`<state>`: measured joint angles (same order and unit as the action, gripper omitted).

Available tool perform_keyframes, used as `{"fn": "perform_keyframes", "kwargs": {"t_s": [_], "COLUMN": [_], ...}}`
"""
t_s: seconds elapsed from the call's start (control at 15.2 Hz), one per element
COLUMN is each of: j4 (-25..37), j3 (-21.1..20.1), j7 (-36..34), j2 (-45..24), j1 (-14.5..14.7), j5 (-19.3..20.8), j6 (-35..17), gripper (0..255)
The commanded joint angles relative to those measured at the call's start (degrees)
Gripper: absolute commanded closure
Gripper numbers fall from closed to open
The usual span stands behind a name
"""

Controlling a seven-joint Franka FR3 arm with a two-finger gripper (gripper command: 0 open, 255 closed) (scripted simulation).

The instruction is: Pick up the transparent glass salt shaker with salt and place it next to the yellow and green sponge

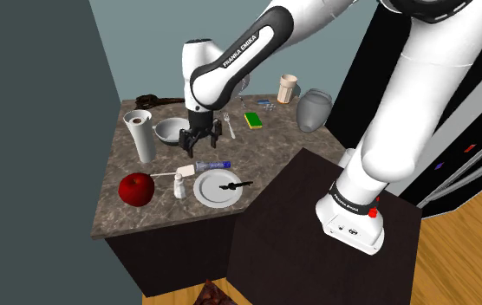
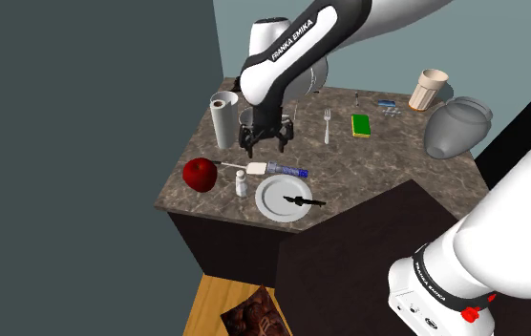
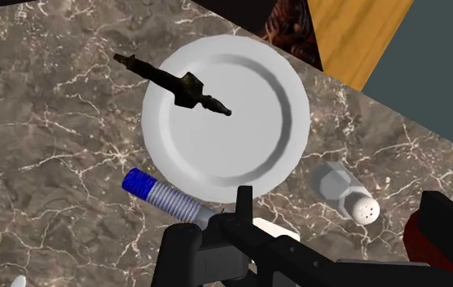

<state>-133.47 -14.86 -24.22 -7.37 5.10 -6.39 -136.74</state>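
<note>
Currently the gripper [image 1: 200, 144] hangs open and empty above the counter [image 1: 140, 217], apart from the salt shaker [image 1: 179, 184], which stands upright between the apple [image 1: 135, 189] and the plate [image 1: 206, 192]. Best to move over the shaker's cap, centre both fingers around it, then descend straight, clear of the plate's rim.

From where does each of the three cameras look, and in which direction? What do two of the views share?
Shoulder view: beside and behind the stand, looking down over the counter; the arm and the gripper show.
Second exterior view: nearly the same side, looking down on the counter; arm and gripper show.
Wrist view: on the hand, looking down at the plate and salt shaker; black gripper parts show.
Shared: all three show plate and salt shaker.
</note>
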Motion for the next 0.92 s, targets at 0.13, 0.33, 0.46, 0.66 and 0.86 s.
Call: {"fn": "perform_keyframes", "kwargs": {"t_s": [0.13, 0.33, 0.46, 0.66, 0.86], "j4": [5.8, 10.8, 14.4, 16.0, 16.2], "j3": [0.1, 0.7, 1.2, 1.6, 1.9], "j7": [-2.8, -4.7, -5.7, -6.2, -6.5], "j2": [-9.8, -16.7, -21.2, -24.2, -26.1], "j1": [1.6, 3.3, 4.5, 5.2, 5.7], "j5": [2.5, 4.1, 5.0, 5.5, 5.8], "j6": [-3.9, -5.7, -6.5, -7.9, -9.6], "gripper": [0, 0, 0, 0, 0]}}
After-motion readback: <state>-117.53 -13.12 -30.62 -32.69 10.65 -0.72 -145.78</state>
